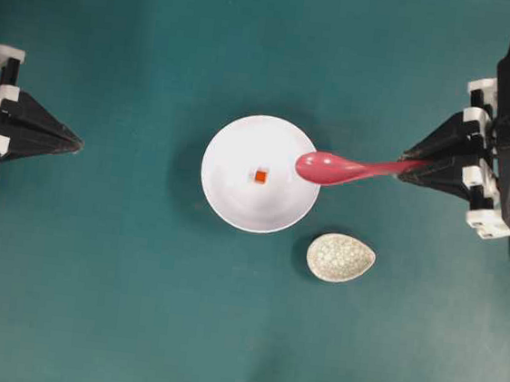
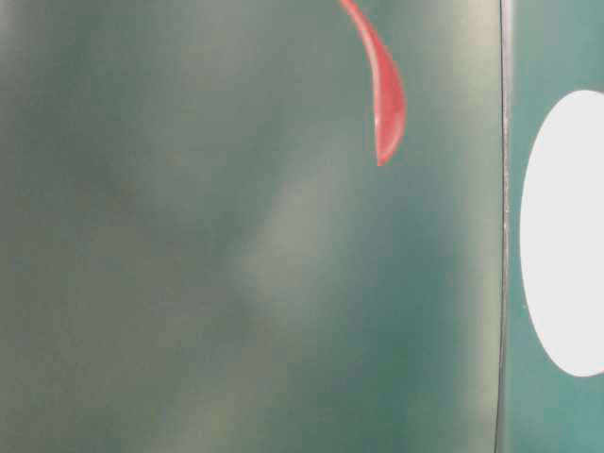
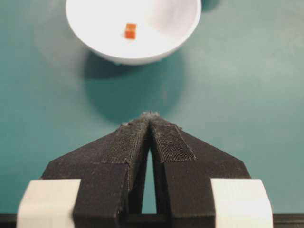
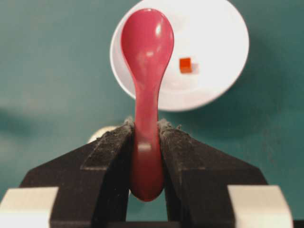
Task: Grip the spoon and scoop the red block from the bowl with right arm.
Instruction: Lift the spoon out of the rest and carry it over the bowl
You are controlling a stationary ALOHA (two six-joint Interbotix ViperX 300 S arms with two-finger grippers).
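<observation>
**Spoon in the grip, scoop over the bowl's rim**

The right gripper had the pink-red spoon clamped by the handle, jaws pressed against both its sides, partly closed round it. From the right wrist view the handle's butt end poked out behind the pads while the scoop reached forward, hollow side up. Seen from overhead, the spoon lay nearly level, stretching from the gripper's tip toward the white bowl, its scoop overlapping the bowl's right-hand rim. Whether it touched that rim, I could not tell.

The red block sat alone on the bowl's floor, near the centre, just beyond the scoop's tip and clear of it. In the right wrist view it showed to the right of the scoop.

The speckled spoon rest lay on the green table, near the bowl's lower right and under the spoon's line.

Over on the other side, the left gripper stood well apart from the bowl, tips pinched together on nothing, pointing toward it.
</observation>
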